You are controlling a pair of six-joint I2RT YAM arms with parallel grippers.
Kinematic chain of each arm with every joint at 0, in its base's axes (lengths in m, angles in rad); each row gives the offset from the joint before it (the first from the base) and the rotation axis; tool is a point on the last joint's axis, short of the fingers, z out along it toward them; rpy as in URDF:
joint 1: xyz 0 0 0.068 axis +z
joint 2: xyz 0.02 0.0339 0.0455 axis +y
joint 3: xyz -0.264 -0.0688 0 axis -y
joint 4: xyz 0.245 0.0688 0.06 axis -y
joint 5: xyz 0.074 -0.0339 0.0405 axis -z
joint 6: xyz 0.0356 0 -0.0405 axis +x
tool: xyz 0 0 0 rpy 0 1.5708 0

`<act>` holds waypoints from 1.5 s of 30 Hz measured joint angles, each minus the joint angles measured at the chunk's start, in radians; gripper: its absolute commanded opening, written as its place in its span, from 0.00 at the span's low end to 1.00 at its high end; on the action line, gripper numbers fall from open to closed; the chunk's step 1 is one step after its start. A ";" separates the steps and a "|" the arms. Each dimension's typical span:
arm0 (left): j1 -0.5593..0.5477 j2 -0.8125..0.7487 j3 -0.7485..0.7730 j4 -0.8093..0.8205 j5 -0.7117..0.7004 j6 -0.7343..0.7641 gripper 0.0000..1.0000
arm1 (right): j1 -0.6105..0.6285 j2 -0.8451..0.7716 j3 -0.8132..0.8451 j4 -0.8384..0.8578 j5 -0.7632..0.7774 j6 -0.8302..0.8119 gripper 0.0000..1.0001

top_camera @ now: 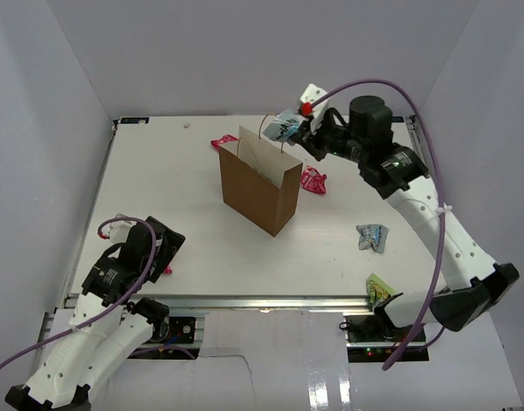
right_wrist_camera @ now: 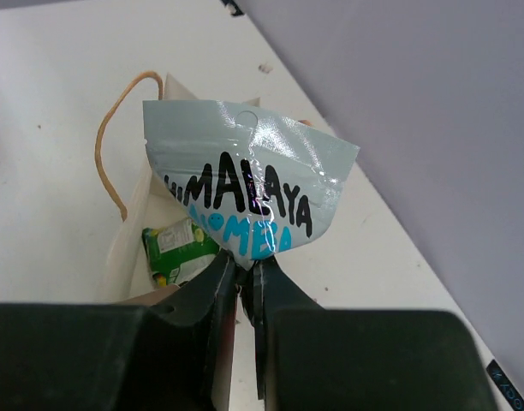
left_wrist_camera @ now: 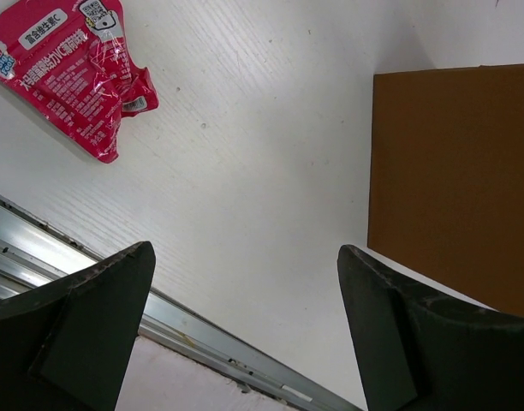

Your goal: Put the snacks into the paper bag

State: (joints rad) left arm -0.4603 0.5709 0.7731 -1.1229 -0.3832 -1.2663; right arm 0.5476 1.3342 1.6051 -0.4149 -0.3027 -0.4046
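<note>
Right pincer (right_wrist_camera: pixel 243 267) of mine clenches a pale blue snack packet (right_wrist_camera: pixel 245 184), seemingly above the open paper bag (top_camera: pixel 258 193); my left pincer (left_wrist_camera: pixel 245 282) gapes.

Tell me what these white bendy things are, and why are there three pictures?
They are two robot arms on a table, each ending in a claw. One picture looks down from above; the other two come from little cameras on each wrist. The right claw is shut on a blue-silver snack packet, just above the brown paper bag, which already has a green packet inside. The left claw is wide open and holds nothing. A pink packet lies near it, and more packets are scattered on the table.
</note>
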 measured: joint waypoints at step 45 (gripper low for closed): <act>0.360 0.581 -0.038 0.199 -0.017 0.162 0.97 | -0.413 -0.349 -0.667 -0.142 -0.283 -0.061 0.94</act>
State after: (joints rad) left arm -0.1001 1.1522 0.7349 -0.9241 -0.4000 -1.1042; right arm 0.1345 0.9855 0.9382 -0.5571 -0.5858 -0.4652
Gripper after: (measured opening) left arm 0.978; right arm 0.938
